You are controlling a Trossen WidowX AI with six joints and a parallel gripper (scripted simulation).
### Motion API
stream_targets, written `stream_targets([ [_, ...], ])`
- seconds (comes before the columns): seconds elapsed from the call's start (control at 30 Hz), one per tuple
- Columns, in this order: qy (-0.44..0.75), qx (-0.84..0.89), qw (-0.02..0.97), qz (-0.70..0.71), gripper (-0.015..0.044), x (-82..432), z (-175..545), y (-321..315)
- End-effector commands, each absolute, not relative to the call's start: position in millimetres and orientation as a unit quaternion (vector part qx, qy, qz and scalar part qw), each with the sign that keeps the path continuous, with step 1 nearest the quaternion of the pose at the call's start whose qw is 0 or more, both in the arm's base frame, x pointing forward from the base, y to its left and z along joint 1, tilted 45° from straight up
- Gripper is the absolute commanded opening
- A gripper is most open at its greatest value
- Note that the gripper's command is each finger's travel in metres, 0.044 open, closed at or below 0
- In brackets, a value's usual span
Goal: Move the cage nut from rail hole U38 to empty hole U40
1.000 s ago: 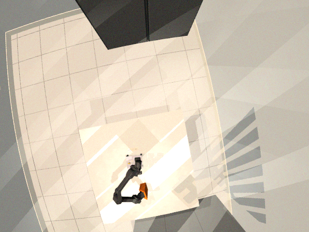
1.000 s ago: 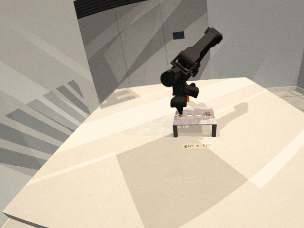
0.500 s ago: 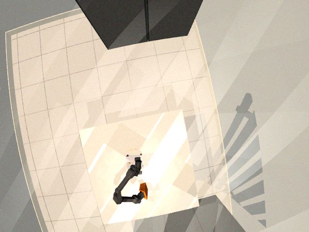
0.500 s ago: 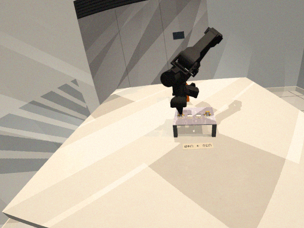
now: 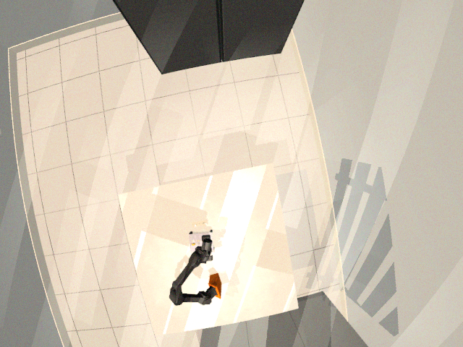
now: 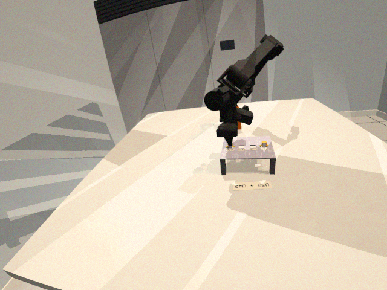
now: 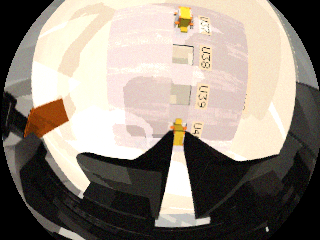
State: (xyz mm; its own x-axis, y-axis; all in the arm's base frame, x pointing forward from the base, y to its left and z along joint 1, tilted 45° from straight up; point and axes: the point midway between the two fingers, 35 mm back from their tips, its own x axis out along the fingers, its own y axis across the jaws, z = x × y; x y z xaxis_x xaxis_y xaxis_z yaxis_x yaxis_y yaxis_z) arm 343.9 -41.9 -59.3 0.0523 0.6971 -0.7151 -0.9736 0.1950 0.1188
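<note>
My gripper [image 7: 178, 139] [image 6: 229, 145] is shut on a yellow cage nut [image 7: 178, 128] at the U40 end of the rail plate [image 7: 150, 55] [image 6: 247, 154]. The nut is at the U40 hole, at plate height; the fingers hide part of it, and its spring wings under the plate cannot be seen. The other cage nut [image 7: 184, 19] [image 6: 264, 144] [image 5: 193, 243] sits at U37, apart from the gripper. Hole U38 [image 7: 183, 54] and hole U39 [image 7: 181, 94] are empty.
The plate stands on dark legs [image 6: 272, 165] on the table [image 6: 150, 218] [image 5: 261, 287]. A paper label [image 6: 251, 185] lies in front of it. An orange object [image 5: 215, 283] [image 7: 47, 118] is beside the arm's base.
</note>
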Motion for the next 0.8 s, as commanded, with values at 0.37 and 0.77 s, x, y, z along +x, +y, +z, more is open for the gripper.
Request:
stream_targets([
  [0.37,0.337,-0.205,0.696,0.600,0.0291,344,-59,-42],
  [0.77,0.338,-0.206,0.695,0.600,0.0440,342,-32,-69],
])
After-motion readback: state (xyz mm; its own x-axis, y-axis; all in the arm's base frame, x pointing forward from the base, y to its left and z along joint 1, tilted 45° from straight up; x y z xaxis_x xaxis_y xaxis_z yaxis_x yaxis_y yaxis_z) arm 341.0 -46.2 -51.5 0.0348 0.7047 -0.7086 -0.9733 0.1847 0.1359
